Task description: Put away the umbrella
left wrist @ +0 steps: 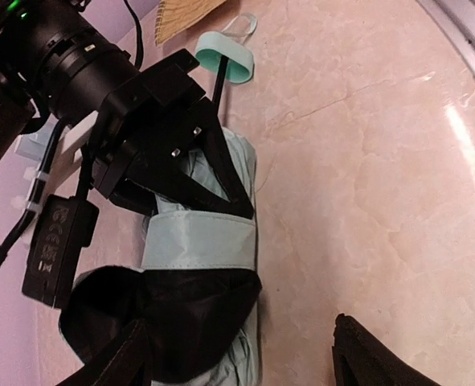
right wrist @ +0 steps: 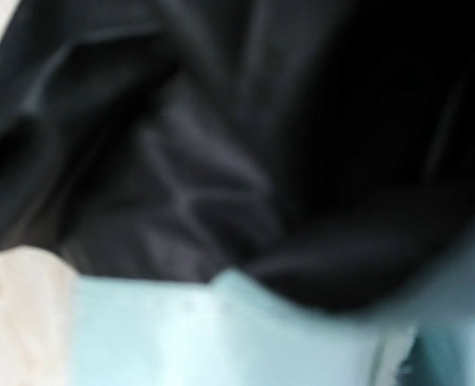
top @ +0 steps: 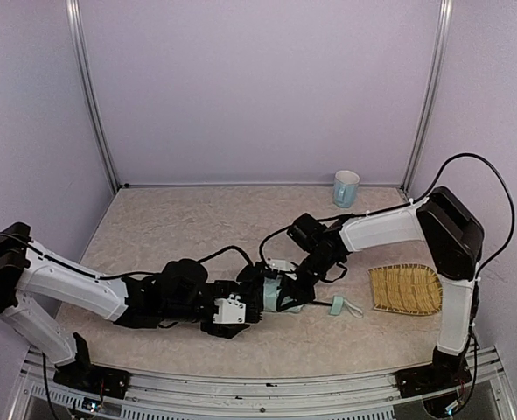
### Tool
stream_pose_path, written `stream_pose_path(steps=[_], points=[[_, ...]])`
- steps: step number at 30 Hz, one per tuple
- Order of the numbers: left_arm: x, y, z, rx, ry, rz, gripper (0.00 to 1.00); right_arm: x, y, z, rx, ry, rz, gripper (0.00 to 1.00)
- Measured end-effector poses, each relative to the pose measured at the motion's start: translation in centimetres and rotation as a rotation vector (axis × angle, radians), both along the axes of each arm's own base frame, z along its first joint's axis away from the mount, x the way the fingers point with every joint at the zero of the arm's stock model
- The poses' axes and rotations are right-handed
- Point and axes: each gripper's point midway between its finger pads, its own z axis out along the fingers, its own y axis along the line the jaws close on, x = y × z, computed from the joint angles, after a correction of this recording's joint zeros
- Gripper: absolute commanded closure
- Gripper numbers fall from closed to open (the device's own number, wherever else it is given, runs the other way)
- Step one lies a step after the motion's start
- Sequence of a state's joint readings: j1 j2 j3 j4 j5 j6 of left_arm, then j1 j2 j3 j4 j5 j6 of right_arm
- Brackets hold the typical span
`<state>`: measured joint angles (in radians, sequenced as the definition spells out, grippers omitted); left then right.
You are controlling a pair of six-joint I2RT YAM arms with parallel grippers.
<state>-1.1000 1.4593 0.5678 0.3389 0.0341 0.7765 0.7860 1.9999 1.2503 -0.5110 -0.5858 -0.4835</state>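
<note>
The folded umbrella [top: 277, 296] lies on the table between both arms, its mint handle [top: 337, 304] pointing right. In the left wrist view the umbrella [left wrist: 205, 241] shows a mint strap across it, black lining bunched at the near end and the handle [left wrist: 225, 58] on its thin shaft. My left gripper [left wrist: 245, 366] is open wide, with the umbrella's near end lying between its fingers [left wrist: 374, 358], close to the left one. My right gripper [left wrist: 241, 211] presses down on the fabric by the strap. Its own view shows only blurred black and mint cloth.
A pale blue mug [top: 345, 187] stands at the back wall. A woven yellow mat [top: 405, 289] lies at the right, just beyond the handle; its edge also shows in the left wrist view [left wrist: 185, 14]. The table's metal front rail [left wrist: 470, 40] runs close by.
</note>
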Motion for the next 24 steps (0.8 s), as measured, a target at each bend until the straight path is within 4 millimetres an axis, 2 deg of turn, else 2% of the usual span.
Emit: stream_pose_path(steps=[2,6,9,13,18,24], points=[[1.0,-1.0,-1.0,0.052,-0.034,-0.006,0.23,-0.2,0.2,0.0,0.009,0.039,0.001,1.00],[2.7,-2.7,-1.5,0.088,-0.070,-0.024,0.22,-0.6,0.4,0.0,0.027,0.087,0.005,1.00],[4.4,-3.0,-2.2,0.110,-0.074,-0.014,0.22,-0.9,0.4,0.0,0.033,0.119,0.011,1.00],[6.3,-2.4,-4.0,0.161,-0.014,-0.003,0.25,-1.0,0.4,0.1,0.036,0.141,0.014,1.00],[6.6,-2.7,-5.7,0.224,0.108,-0.017,0.27,-0.9,0.2,0.2,0.040,0.182,-0.014,1.00],[7.3,-3.9,-6.2,0.263,0.239,-0.028,0.36,-0.7,-0.8,0.4,0.031,0.294,-0.093,1.00]])
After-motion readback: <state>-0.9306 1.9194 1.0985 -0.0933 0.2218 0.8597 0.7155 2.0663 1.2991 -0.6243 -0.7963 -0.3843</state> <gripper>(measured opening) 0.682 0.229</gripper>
